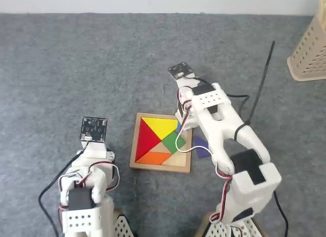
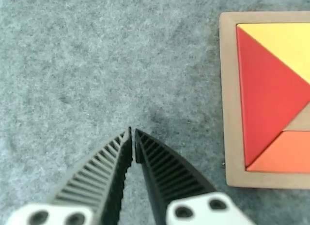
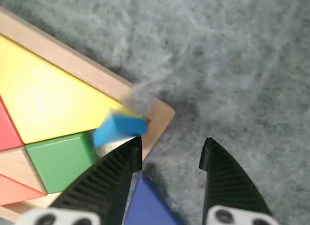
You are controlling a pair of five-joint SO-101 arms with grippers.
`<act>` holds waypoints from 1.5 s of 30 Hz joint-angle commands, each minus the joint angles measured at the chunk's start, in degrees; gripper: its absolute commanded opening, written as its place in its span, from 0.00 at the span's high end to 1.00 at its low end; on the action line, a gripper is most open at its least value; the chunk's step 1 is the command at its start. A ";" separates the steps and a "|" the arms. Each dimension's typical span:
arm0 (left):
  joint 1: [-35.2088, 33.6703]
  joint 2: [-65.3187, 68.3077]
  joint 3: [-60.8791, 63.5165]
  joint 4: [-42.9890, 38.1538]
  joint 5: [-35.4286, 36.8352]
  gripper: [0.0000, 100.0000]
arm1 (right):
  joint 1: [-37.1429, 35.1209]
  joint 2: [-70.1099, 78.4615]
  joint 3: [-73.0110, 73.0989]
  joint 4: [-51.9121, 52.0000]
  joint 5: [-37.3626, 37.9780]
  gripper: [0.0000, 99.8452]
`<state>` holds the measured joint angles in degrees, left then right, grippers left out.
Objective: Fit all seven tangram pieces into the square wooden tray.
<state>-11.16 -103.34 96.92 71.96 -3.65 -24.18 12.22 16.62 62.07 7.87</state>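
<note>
Your right jaws stand open at a corner of the tray point(image 3: 160, 116), one finger by its rim. The light blue piece point(image 3: 118, 128) sits tilted in that corner, not flat; the dark blue piece point(image 3: 145, 203) lies outside on the desk point(image 3: 242, 65). Beside the tray, your left jaws are closed and empty.

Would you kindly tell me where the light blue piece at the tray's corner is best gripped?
Likely across its long edges, from above at the wooden tray corner: the light blue piece sits tilted on the yellow triangle, not flat inside, so its edges stand clear. The open right gripper is beside it.
</note>
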 commanded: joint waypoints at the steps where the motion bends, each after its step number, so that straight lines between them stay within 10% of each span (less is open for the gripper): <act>1: 0.00 -1.14 -0.40 0.44 -0.26 0.99 | -2.15 -1.36 -3.08 -0.48 1.05 0.80; 45: 0.00 -1.14 -0.40 0.44 -0.26 0.99 | -8.13 -11.03 6.33 -7.25 7.56 0.79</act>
<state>-11.16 -103.34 96.92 71.96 -3.65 -32.97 4.92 23.47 56.09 14.29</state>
